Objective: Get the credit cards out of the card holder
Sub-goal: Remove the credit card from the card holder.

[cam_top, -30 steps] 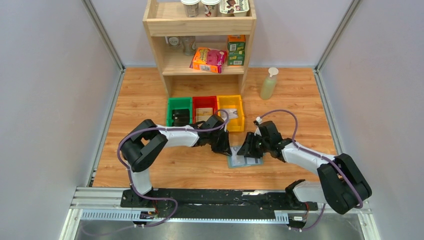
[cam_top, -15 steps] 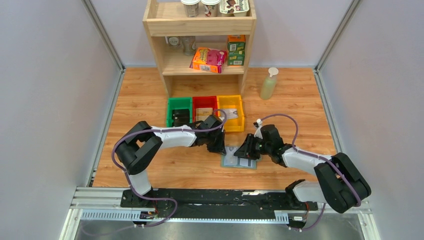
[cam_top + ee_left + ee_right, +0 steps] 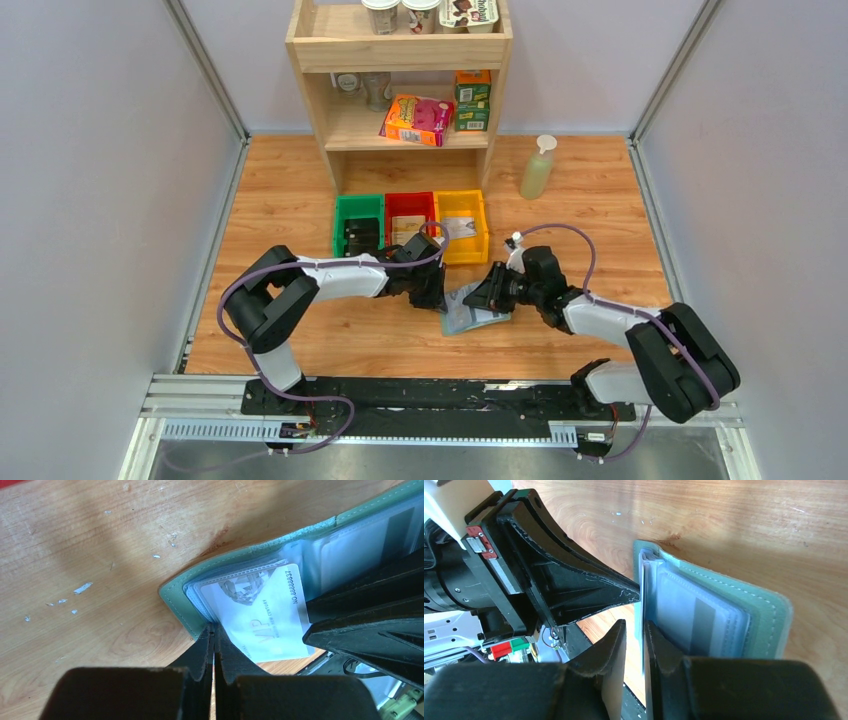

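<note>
**q:** where is the flat grey-green folding card holder (image 3: 478, 320), and why is it held this way?

**a:** it lies open between the two arms on the wooden tabletop (image 3: 300, 200), just in front of the coloured bins, and appears tipped up off the wood. the left end effector (image 3: 214, 645) is fully closed on the corner of the card holder's edge. it probably serves as an anchor, so that a pull on a card does not drag the whole wallet along.

**q:** and the right end effector (image 3: 635, 635)?

**a:** its jaws stand narrow and straddle a thin pale edge, with a slit of gap on one side, so this is probably not yet a firm pinch. the left wrist view suggests the edge belongs to the white plastic credit card printed "vip" (image 3: 260, 617), which juts partly out of a clear sleeve.

**q:** what stays unreadable?

**a:**
- from overhead, both arms cover the points of contact.
- the right wrist view alone cannot separate card from sleeve.
- a dark stripe shows behind the further sleeves, but how many cards sit there cannot be told.
- no closure tab is visible.
</note>
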